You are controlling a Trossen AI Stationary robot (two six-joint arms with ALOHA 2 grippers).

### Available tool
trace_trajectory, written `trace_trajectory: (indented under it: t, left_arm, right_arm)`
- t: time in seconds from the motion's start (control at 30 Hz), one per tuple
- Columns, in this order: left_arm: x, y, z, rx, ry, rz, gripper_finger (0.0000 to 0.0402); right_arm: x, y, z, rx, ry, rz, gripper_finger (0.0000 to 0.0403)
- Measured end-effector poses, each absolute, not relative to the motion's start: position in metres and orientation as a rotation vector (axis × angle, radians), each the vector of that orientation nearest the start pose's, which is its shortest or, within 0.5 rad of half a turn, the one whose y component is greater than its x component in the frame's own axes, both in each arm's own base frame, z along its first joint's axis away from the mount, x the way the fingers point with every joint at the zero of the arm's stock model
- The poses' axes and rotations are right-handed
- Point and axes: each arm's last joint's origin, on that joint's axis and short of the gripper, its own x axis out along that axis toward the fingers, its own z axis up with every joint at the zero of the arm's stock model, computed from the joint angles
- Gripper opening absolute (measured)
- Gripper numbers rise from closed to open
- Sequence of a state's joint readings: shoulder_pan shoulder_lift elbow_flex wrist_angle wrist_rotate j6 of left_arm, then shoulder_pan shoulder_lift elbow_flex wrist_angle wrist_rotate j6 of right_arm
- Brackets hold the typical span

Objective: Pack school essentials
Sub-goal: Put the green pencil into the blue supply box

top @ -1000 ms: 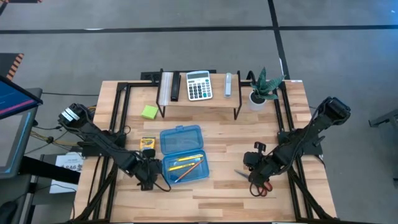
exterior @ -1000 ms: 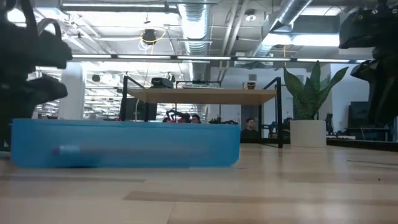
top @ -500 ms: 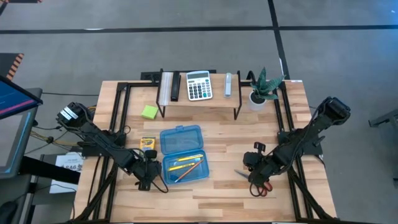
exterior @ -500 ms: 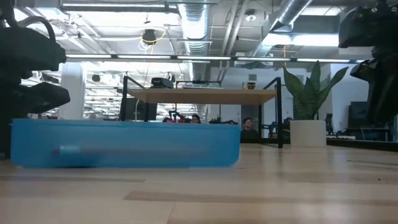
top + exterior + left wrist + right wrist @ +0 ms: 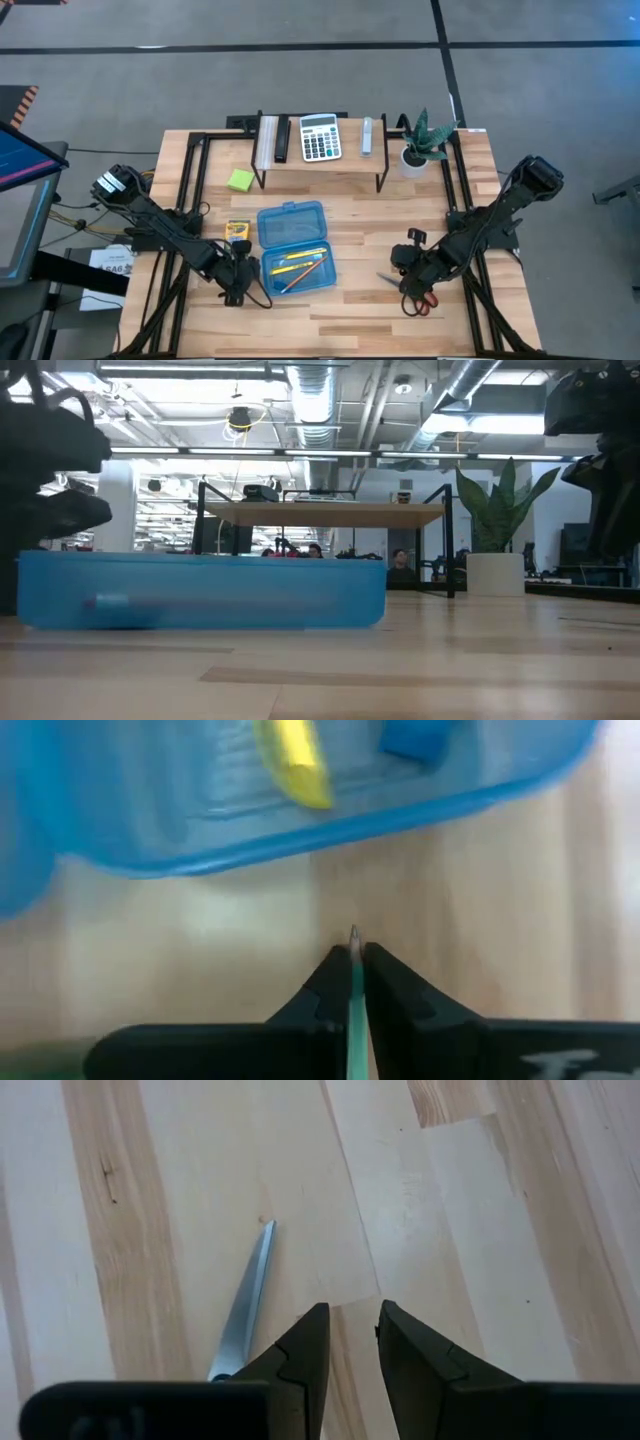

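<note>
Beside the blue case's point(image 5: 293, 249) left wall, my left tool point(image 5: 352, 952) is clamped on a thin green pencil point(image 5: 354, 1010), tip pointing at the case. I judge: lift clear of the rim before swinging in. Right tool point(image 5: 350, 1342), fingers apart, waits over the scissors point(image 5: 244, 1305).

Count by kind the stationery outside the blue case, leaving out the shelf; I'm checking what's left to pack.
Sticky-note pad: 1
Crayon box: 1
Scissors: 1
Pencil, held in the left gripper: 1
Total: 4
</note>
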State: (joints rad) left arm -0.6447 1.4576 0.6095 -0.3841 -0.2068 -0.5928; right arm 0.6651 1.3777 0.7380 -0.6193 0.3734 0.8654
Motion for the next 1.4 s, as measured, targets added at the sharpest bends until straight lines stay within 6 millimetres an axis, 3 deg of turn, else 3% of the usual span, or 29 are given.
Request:
trace_trajectory:
  t: [0.43,0.6,0.77,1.1,1.23,1.4]
  left_arm:
    - [0.198,-0.138,0.176,0.050,1.143,0.037,0.0000]
    - [0.215,-0.142,0.205,0.012,1.045,0.062,0.0000]
    - [0.249,-0.143,0.225,0.017,0.953,0.042,0.0000]
    - [0.352,-0.122,0.229,0.025,0.961,0.002,0.0000]
    - [0.384,-0.113,0.218,-0.001,0.989,-0.015,0.0000]
    - [0.399,-0.106,0.190,-0.028,1.078,-0.036,0.0000]
  right_arm:
    - [0.188,0.134,0.174,0.146,1.078,-0.226,0.0109]
    - [0.189,0.133,0.175,0.143,1.076,-0.227,0.0109]
    - [0.193,0.129,0.175,0.140,1.072,-0.234,0.0109]
    - [0.199,0.125,0.175,0.131,1.057,-0.227,0.0109]
    - [0.197,0.126,0.175,0.128,1.060,-0.216,0.0109]
    - [0.195,0.129,0.175,0.123,1.062,-0.202,0.0109]
